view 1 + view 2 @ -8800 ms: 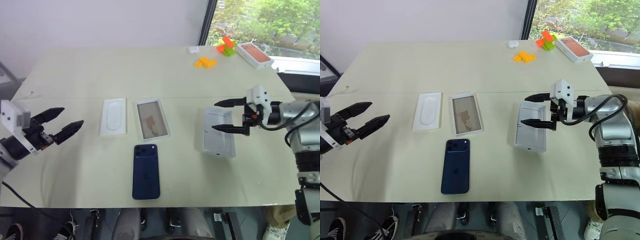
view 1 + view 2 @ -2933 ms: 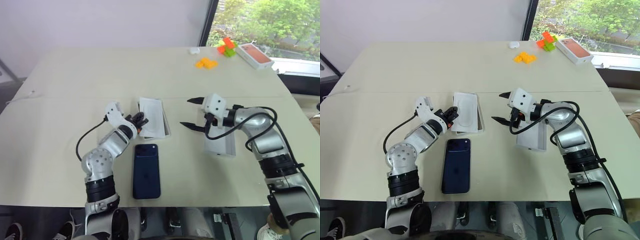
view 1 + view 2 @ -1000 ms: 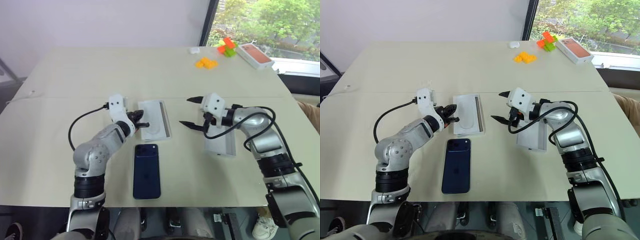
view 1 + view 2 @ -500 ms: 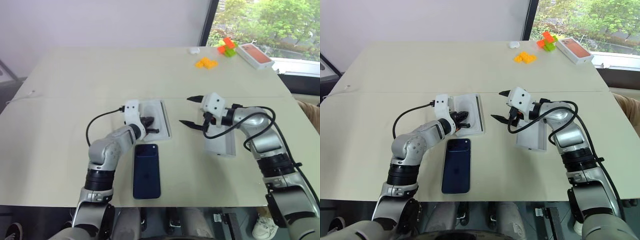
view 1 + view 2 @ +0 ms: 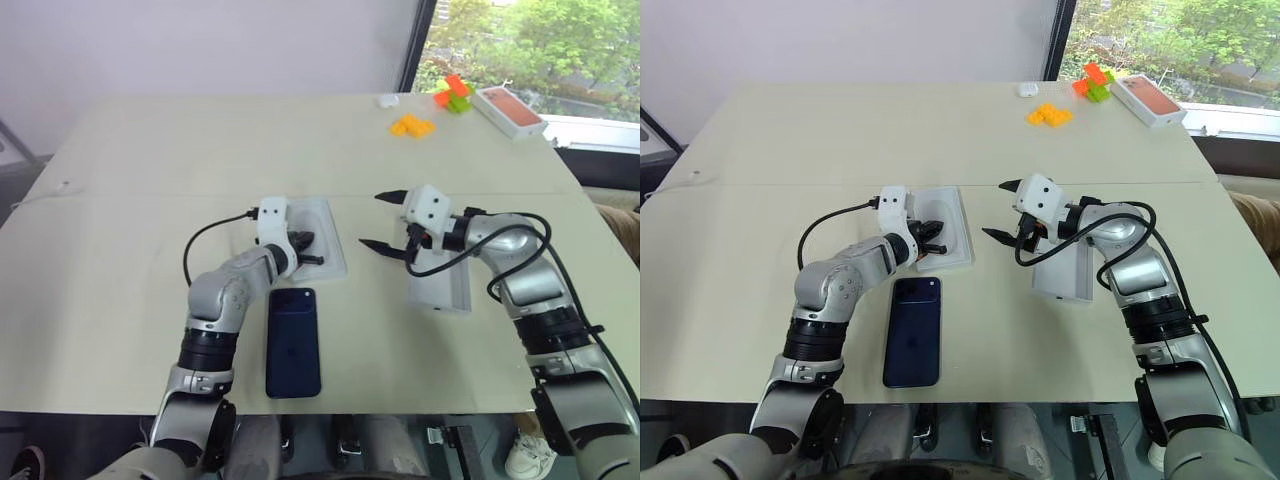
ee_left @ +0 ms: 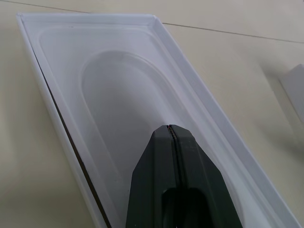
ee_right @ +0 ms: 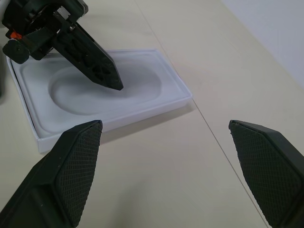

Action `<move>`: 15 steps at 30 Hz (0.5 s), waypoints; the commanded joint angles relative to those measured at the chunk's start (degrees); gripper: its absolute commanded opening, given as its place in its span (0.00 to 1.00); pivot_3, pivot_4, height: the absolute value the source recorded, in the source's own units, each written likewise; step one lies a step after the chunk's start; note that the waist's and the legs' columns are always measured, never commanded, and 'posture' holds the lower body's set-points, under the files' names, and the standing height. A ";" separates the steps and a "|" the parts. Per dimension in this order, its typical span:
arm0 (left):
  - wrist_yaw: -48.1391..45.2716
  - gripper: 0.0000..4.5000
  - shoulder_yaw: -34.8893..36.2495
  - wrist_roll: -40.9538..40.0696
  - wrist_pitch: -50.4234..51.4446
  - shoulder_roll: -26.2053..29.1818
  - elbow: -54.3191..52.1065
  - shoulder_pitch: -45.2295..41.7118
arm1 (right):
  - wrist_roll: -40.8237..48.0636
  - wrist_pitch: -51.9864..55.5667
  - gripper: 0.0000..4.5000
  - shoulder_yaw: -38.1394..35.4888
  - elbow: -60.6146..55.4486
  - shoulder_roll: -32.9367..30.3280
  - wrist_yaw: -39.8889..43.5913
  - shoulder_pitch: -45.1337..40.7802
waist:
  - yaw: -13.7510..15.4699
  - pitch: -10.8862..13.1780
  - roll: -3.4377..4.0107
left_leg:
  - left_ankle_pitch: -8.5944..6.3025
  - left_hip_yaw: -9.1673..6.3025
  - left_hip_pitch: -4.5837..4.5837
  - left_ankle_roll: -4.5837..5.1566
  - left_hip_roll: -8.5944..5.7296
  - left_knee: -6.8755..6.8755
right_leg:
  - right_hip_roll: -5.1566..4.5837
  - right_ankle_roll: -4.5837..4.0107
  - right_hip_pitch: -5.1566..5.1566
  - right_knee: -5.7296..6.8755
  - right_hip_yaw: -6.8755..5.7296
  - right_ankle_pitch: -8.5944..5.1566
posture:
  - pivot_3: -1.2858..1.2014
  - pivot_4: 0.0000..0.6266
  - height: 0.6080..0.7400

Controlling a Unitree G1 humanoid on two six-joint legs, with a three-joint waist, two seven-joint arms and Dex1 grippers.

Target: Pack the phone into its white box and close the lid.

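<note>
The dark blue phone lies flat near the table's front edge. Just behind it is the white box, with a thin white insert with an oval recess lying inside it. My left gripper is shut, its tips resting down on the insert. The lid lies open side up to the right. My right gripper hovers open between the box and the lid, holding nothing.
At the far right of the table are orange blocks, a green-and-orange block pile, a box with a reddish-orange top and a small white object. A seam crosses the table behind the box.
My left gripper has moved right from the far left of the table onto the insert and has shut. The box has shifted slightly right. The right arm has moved a little left.
</note>
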 commanded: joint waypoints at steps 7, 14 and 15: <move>-2.74 0.00 3.01 -2.09 4.34 4.32 -9.63 1.41 | 0.97 -0.35 1.00 -1.50 -0.41 0.43 -0.06 -2.27 | -0.02 0.00 0.00 | 0.00 0.00 0.01 0.00 0.01 -0.03 | 0.00 0.00 0.00 0.00 0.00 0.00 | 0.52 0.24 0.98; -3.32 0.00 3.82 -2.13 4.03 4.94 -11.67 2.46 | 3.81 5.05 0.94 -1.72 -2.34 2.50 -0.25 -2.74 | 0.07 0.00 0.00 | 0.00 0.00 0.00 -0.01 0.01 -0.03 | -0.01 -0.08 0.00 0.00 0.00 0.04 | 0.52 0.24 0.98; -2.81 0.00 4.69 -2.43 3.84 4.32 -11.75 2.15 | 4.29 6.06 0.88 -1.69 -2.88 2.68 -0.17 -2.62 | 0.07 0.00 0.00 | 0.00 0.00 0.00 0.00 0.00 -0.02 | -0.03 -0.12 0.00 0.00 0.00 0.07 | 0.52 0.24 0.98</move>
